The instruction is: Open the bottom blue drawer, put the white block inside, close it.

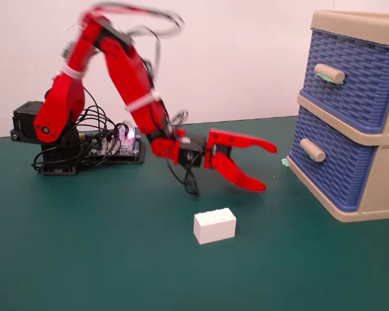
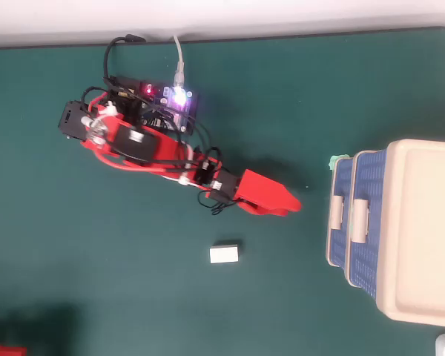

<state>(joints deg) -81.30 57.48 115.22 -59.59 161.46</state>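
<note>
My red tool (image 1: 264, 167) hangs mid-frame with jaws spread and empty, above the small white studded block (image 1: 214, 225) on the green surface (image 1: 104, 259), the closed bottom blue woven drawer (image 1: 330, 162) at right.

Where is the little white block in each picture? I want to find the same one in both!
Fixed view: the white block lies on the green mat, low in the middle, below the open red gripper.
Overhead view: the white block sits a bit below the middle, below and left of the gripper.
Shared landmark: the bottom blue drawer is to the block's right in both.
</note>
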